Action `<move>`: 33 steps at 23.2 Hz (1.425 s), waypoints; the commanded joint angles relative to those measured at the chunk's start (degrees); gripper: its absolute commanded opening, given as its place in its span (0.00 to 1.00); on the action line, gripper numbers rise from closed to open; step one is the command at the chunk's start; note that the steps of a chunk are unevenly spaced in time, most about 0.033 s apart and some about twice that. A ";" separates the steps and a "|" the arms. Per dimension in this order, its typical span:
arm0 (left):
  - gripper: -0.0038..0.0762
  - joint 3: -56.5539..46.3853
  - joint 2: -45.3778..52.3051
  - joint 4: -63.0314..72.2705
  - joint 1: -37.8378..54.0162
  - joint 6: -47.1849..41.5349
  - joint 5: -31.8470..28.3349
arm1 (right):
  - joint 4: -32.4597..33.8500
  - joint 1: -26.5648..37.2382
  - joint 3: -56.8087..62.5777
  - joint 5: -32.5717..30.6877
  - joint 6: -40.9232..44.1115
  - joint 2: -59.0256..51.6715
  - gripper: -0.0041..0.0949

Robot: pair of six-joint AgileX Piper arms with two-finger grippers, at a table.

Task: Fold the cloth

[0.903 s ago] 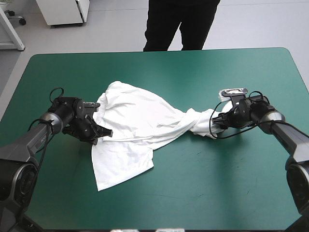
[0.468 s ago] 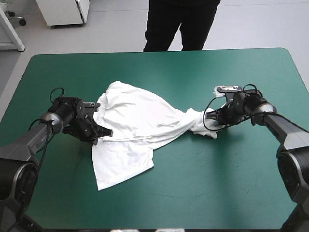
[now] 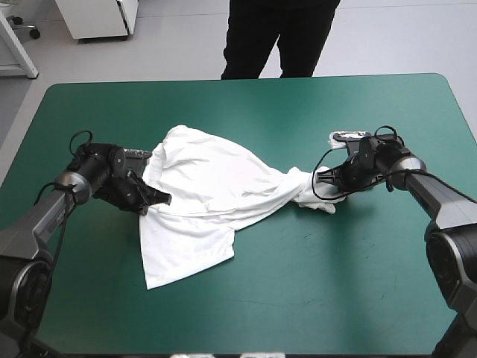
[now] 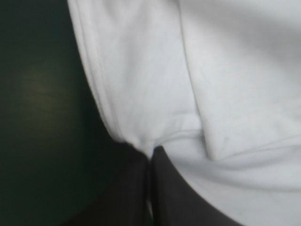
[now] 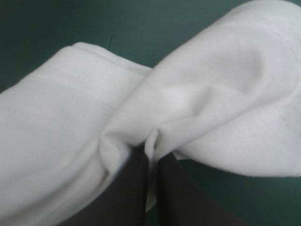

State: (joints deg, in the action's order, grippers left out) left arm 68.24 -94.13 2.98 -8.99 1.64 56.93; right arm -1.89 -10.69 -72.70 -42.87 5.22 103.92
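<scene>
From above, the white T-shirt lies near the middle of the teal-green table, partly spread. Its wider part fans out toward the left and the near edge, and the rest narrows into a twisted rope of cloth running to the right. The left gripper sits low at the shirt's left border, and the right gripper sits at the bunched right end. The two are well apart, with the cloth stretched between them. In the left wrist view, the black fingers are pressed almost together, pinching a hemmed edge of the shirt that puckers at their tips. White cloth with a folded layer fills the space ahead, and bare cover lies to one side. In the right wrist view, the fingers are likewise nearly closed, nipping a small pleat of the gathered cloth. Thick rolled folds with a stitched hem spread ahead of them, and the cover shows beyond.
</scene>
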 commanded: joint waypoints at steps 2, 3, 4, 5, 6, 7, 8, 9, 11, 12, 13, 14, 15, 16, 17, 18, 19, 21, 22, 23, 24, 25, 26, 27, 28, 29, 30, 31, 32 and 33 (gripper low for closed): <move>0.04 7.47 10.12 0.06 -0.08 -0.35 2.37 | 1.89 0.38 -4.01 -2.52 -1.00 -6.60 0.02; 0.04 9.13 11.93 0.21 -0.08 -0.35 3.09 | 1.89 0.38 -5.07 -3.21 -1.00 -8.41 0.02; 0.04 10.59 13.66 0.52 -0.08 -0.35 3.50 | 1.89 0.38 -6.24 -3.83 -1.46 -9.89 0.02; 0.04 12.61 15.27 0.83 -0.08 -0.35 3.91 | 1.89 0.38 -7.48 -4.44 -1.83 -11.73 0.02; 0.04 14.79 16.75 1.21 -0.08 -0.35 4.02 | 2.64 0.38 -8.77 -4.91 -1.84 -13.56 0.02; 0.04 17.17 18.14 1.99 -0.08 -0.35 4.02 | 3.67 0.38 -10.15 -5.34 -1.84 -15.41 0.02; 0.04 22.60 20.28 2.85 -0.08 -0.35 3.94 | 5.89 0.38 -13.07 -6.17 -1.84 -18.65 0.02; 0.04 25.58 21.24 2.85 -0.08 -0.35 3.94 | 6.68 0.38 -14.53 -6.75 -1.84 -20.40 0.02; 0.04 34.76 22.82 2.85 -0.08 -0.35 3.34 | 8.61 0.38 -20.85 -7.64 -1.84 -24.98 0.02; 0.04 41.09 22.98 3.08 -0.08 -0.35 3.04 | 10.33 0.38 -24.91 -7.64 -1.73 -27.09 0.02; 0.04 44.51 22.98 3.45 -0.08 -0.35 2.80 | 10.85 0.38 -27.25 -7.64 -1.84 -28.05 0.02; 0.04 50.24 22.98 4.13 -0.08 -0.35 1.43 | 11.76 0.38 -31.87 -8.07 -1.84 -29.29 0.02; 0.04 54.31 22.98 5.13 -0.08 -0.35 0.21 | 12.15 0.38 -35.53 -8.84 -1.98 -30.22 0.02; 0.04 56.96 22.98 5.84 -0.08 -0.35 -0.95 | 12.15 0.38 -38.16 -9.41 -2.24 -30.85 0.02; 0.04 60.13 22.98 6.93 -0.08 0.04 -1.85 | 12.21 0.38 -41.25 -9.54 -2.37 -31.68 0.02; 0.04 62.36 22.98 8.20 -0.08 0.56 -1.90 | 11.91 0.38 -43.30 -9.15 -2.47 -32.41 0.02; 0.04 64.95 22.98 8.76 -0.08 0.80 -1.90 | 11.64 0.38 -45.56 -8.61 -2.47 -33.48 0.02; 0.04 68.36 23.51 10.88 -0.08 1.25 -1.90 | 11.59 0.38 -47.76 -7.37 -2.47 -36.05 0.02; 0.04 69.20 24.16 12.09 -0.08 2.18 -2.26 | 11.50 0.38 -48.15 -6.97 -2.47 -37.59 0.02; 0.04 69.93 25.26 13.60 -0.08 2.79 -2.94 | 11.20 0.38 -48.15 -6.45 -2.47 -39.86 0.02; 0.04 69.93 26.42 14.43 -0.08 2.95 -3.43 | 10.61 0.25 -48.15 -6.45 -2.47 -41.34 0.02; 0.04 69.93 26.93 14.67 -0.08 2.95 -3.60 | 10.21 0.25 -48.15 -6.45 -2.47 -42.30 0.02; 0.04 69.93 27.66 15.34 -0.08 3.61 -3.58 | 9.53 0.25 -48.15 -6.70 -2.58 -43.07 0.02; 0.04 69.93 28.30 15.85 -0.08 4.48 -3.46 | 8.57 0.25 -48.15 -6.83 -3.10 -43.93 0.02; 0.04 69.93 29.00 15.84 -0.08 4.48 -3.34 | 7.71 0.25 -48.15 -7.08 -3.45 -44.75 0.02; 0.04 69.93 29.68 15.84 -0.08 4.48 -3.06 | 6.62 0.25 -48.04 -7.37 -3.59 -45.46 0.02; 0.04 69.93 30.15 15.84 -0.08 4.48 -2.39 | 5.57 0.25 -48.04 -7.80 -3.59 -46.08 0.02; 0.04 69.93 30.50 15.84 -0.08 4.38 -1.71 | 4.82 0.25 -48.04 -8.28 -3.59 -46.46 0.02; 0.04 69.82 30.97 15.84 -0.08 4.38 -0.59 | 3.92 0.25 -48.04 -9.00 -4.12 -46.99 0.02; 0.04 69.73 31.08 15.84 -0.08 4.05 0.72 | 3.15 0.25 -48.04 -9.84 -4.65 -47.27 0.02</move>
State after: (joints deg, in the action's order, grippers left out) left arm 137.45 -63.62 18.07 -8.99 5.98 59.87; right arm 3.04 -10.69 -119.82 -55.51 2.01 57.38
